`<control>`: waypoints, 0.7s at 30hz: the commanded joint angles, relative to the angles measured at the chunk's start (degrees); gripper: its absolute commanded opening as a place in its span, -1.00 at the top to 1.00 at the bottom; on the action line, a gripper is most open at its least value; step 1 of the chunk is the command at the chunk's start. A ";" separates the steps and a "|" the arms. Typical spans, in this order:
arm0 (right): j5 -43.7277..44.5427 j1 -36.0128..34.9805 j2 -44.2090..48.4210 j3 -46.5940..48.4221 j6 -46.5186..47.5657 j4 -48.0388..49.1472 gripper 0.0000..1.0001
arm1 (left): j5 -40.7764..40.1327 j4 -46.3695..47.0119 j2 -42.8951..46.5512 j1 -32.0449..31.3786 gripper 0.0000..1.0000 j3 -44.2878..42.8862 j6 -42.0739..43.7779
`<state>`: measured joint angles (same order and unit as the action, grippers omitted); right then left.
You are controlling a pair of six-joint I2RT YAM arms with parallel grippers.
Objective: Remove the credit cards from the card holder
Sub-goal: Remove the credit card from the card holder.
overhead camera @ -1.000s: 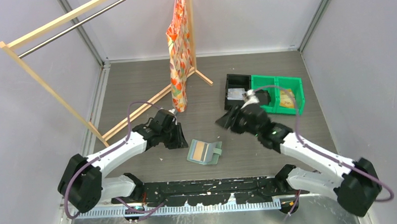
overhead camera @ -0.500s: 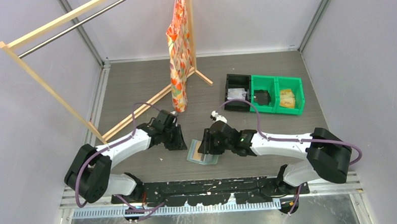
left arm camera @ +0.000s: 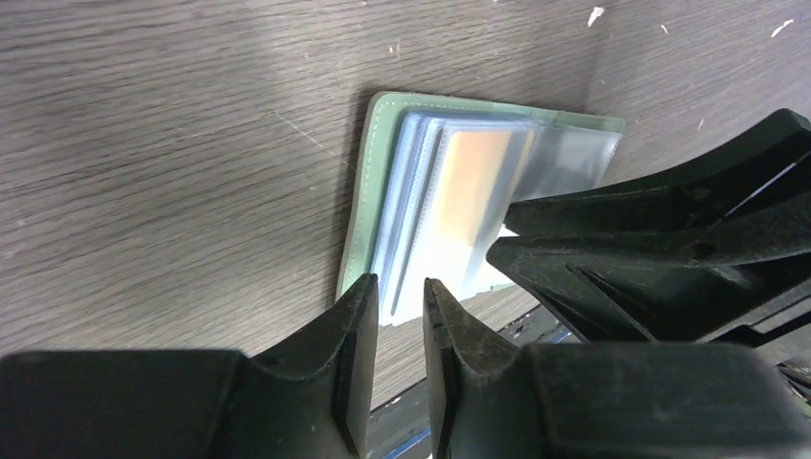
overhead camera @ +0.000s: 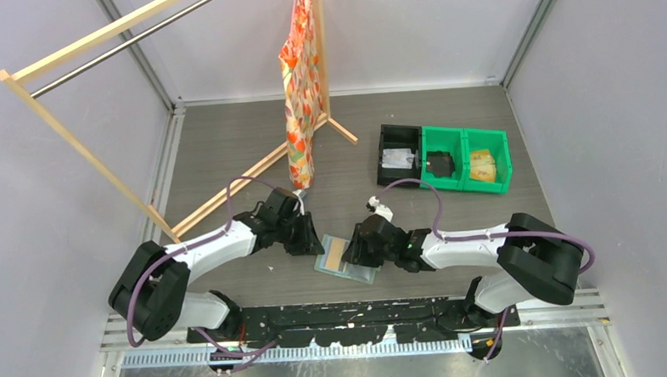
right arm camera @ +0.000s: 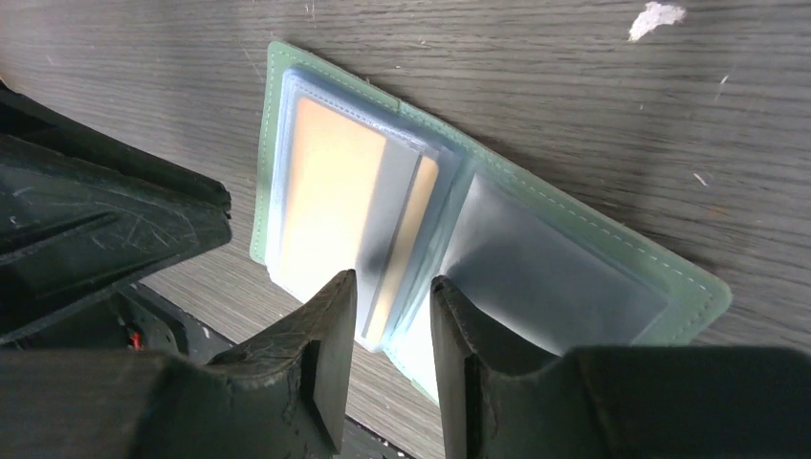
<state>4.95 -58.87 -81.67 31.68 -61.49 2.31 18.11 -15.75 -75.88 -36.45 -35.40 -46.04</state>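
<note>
The sage-green card holder (overhead camera: 326, 250) lies open and flat on the wooden table. An orange card (right arm camera: 330, 191) with a grey stripe sits in its pale blue inner pockets (left arm camera: 421, 210). My left gripper (overhead camera: 311, 243) rests low at the holder's left edge, its jaws (left arm camera: 402, 292) a narrow gap apart with nothing in them. My right gripper (overhead camera: 356, 254) hangs over the holder's middle and hides its right half in the top view. Its jaws (right arm camera: 394, 287) stand apart, straddling the near edge of the card's pocket without pinching it.
A black bin (overhead camera: 399, 152) and two green bins (overhead camera: 469, 157) stand at the back right. A wooden clothes rack (overhead camera: 82, 148) with a hanging orange patterned cloth (overhead camera: 301, 96) fills the back left. A black rail (overhead camera: 352, 311) runs along the near edge.
My right arm has swung from near the bins down onto the card holder, its jaws narrowing. The left gripper has edged slightly closer to the holder.
</note>
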 commanded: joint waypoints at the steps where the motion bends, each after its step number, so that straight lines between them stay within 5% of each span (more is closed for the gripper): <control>1: 1.91 0.41 -0.58 -3.50 -3.93 6.52 0.26 | 2.37 4.68 -1.25 -0.54 0.48 0.00 -0.79; 21: -1.93 5.65 -0.91 -11.09 -6.24 15.90 0.50 | 6.83 10.80 -11.73 -4.25 0.47 -3.48 -0.97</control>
<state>1.83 -53.80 -81.62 21.85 -68.55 20.18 24.10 -9.13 -84.73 -39.70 -37.54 -46.52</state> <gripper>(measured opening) 0.255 0.270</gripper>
